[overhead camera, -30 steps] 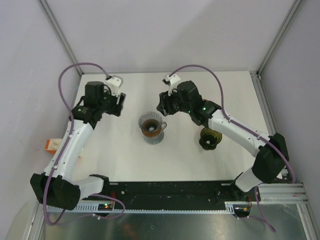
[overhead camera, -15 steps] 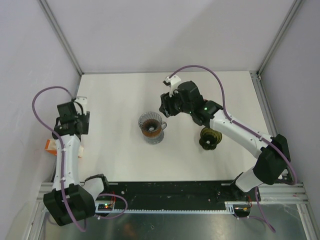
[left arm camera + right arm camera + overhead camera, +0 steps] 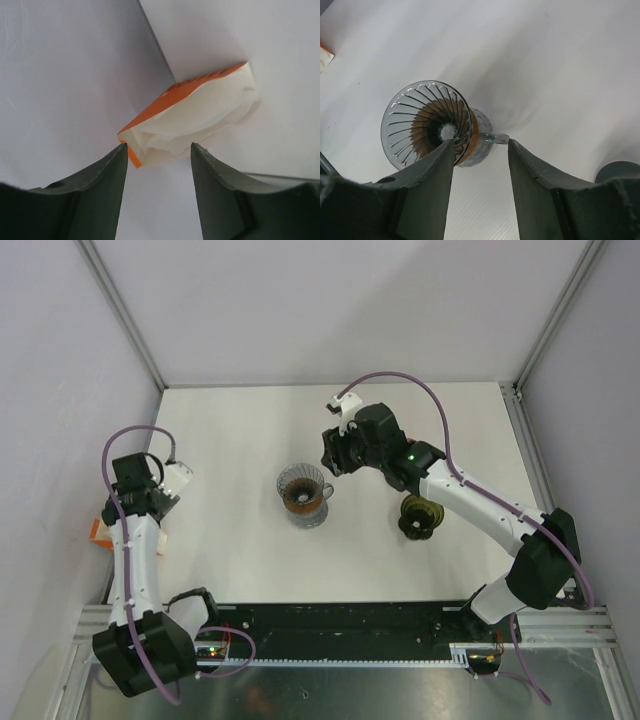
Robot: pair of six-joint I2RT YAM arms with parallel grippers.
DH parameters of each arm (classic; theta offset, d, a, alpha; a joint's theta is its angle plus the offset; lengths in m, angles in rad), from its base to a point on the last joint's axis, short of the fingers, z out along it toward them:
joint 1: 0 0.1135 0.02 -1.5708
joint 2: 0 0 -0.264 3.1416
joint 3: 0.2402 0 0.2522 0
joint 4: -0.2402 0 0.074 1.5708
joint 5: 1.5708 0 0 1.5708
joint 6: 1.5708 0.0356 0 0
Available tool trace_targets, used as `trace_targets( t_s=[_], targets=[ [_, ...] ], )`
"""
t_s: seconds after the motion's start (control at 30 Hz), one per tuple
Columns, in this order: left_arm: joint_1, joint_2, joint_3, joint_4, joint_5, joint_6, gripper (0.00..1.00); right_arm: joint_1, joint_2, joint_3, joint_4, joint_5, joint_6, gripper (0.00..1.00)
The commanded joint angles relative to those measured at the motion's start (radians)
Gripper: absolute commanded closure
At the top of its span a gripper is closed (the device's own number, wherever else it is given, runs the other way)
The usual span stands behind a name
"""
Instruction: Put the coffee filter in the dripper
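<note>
A clear ribbed glass dripper (image 3: 304, 494) with a brown band stands mid-table; it also shows in the right wrist view (image 3: 432, 122), empty inside. An orange pack of white coffee filters (image 3: 192, 118) lies at the table's left edge (image 3: 100, 531). My left gripper (image 3: 158, 146) is open and empty, its jaws just short of the pack's open end. My right gripper (image 3: 481, 141) is open and empty, hovering just behind the dripper, its jaws well above the handle (image 3: 496, 138).
A dark round object (image 3: 420, 517) sits on the table right of the dripper, under the right arm. Grey walls and metal frame posts (image 3: 120, 310) enclose the white table. The left wall stands close beside the filter pack.
My left arm has swung back from near the dripper to the table's left edge and now points at the filter pack. The right arm has barely moved.
</note>
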Motion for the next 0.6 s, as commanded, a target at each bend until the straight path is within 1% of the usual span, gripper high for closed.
trace_targets(
  t_s=[0.0, 0.1, 0.2, 0.3, 0.4, 0.57],
  targets=[
    [0.058, 0.016, -0.005, -0.027, -0.085, 0.227, 0.44, 0.006, -0.006, 0.005, 0.005, 0.028, -0.025, 0.49],
    [0.105, 0.028, -0.008, -0.036, -0.094, 0.285, 0.48, 0.006, -0.005, -0.001, 0.003, 0.036, -0.030, 0.49],
    [0.134, 0.020, -0.021, -0.043, -0.078, 0.337, 0.50, 0.006, 0.001, -0.007, 0.005, 0.037, -0.030, 0.49],
    [0.144, 0.022, -0.036, -0.044, -0.072, 0.365, 0.51, 0.005, 0.006, -0.009, 0.008, 0.032, -0.030, 0.49],
    [0.149, 0.040, -0.034, -0.043, -0.060, 0.378, 0.54, 0.006, 0.007, -0.011, 0.010, 0.029, -0.029, 0.49],
    [0.149, 0.079, 0.014, -0.041, 0.013, 0.377, 0.57, 0.007, 0.011, -0.013, 0.010, 0.033, -0.034, 0.49]
  ],
)
